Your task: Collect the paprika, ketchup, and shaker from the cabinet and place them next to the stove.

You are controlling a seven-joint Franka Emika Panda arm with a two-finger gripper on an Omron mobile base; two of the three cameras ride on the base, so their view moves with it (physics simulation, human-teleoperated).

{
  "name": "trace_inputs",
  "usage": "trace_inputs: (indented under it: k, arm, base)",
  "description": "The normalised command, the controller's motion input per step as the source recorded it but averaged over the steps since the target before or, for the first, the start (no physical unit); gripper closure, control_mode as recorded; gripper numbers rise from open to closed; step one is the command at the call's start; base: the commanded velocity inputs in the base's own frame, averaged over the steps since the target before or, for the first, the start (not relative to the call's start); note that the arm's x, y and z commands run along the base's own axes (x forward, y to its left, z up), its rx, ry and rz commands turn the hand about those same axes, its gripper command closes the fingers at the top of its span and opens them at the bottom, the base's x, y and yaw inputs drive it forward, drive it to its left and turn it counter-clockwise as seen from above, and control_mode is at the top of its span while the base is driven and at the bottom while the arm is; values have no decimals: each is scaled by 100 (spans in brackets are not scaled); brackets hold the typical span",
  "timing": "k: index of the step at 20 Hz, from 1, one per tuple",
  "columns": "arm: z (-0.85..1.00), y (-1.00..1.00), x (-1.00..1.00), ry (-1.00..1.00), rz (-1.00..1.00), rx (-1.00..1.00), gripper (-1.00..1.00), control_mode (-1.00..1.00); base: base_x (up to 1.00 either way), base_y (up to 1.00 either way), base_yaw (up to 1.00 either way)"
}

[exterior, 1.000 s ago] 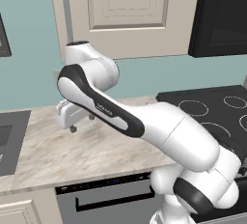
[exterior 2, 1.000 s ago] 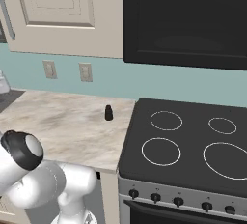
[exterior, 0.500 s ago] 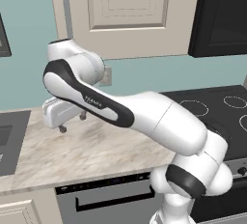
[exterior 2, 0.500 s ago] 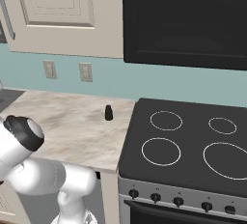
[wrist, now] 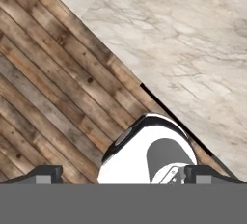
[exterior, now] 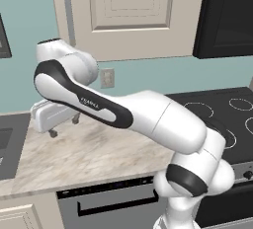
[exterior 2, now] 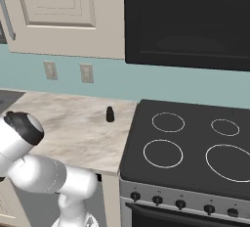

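A: Since the frame a second back, arm swings further left in the left base view; elbow and shoulder sit more to the left over the counter (exterior: 99,149). Base itself looks steady: stove and shaker keep their places in the right base view.

B: Gripper state?

A: Gripper (wrist: 123,174) has both tips wide apart at the bottom of the hand view, nothing between them. It points down past the counter edge at wood plank floor (wrist: 53,97).

B: Progress, near to far?

A: Shaker (exterior 2: 110,114) stands upright on the counter just beside the stove (exterior 2: 195,143), apart from its edge. I judge that item done. Beyond it, cabinet (exterior: 133,11) hangs above the counter with its door shut, bar handle (exterior: 68,16) at its left side.

B: Paprika and ketchup?

A: Neither is on the counter by the stove, so my guess is both are behind the shut door. That leaves two of three items, and the door must be opened to reach them.

B: Anything hard to read?

A: Cabinet interior is hidden. In the left base view the arm covers much of the counter's middle, and the hand (exterior: 52,114) is a pale block low at the left; its two dark fingertips show below it there.
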Motion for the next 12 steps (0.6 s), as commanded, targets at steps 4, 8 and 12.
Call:
trace_inputs:
  k: [4, 8, 12]
  arm:
    - [-1, 2, 0, 0, 0, 0, -100, -100]
    - [-6, -1, 0, -5, 3, 0, -100, -100]
    - [-2, 0, 0, -2, 3, 0, -100, -100]
  base:
    - [0, 0, 0]
    - [0, 0, 0]
    - [0, 0, 0]
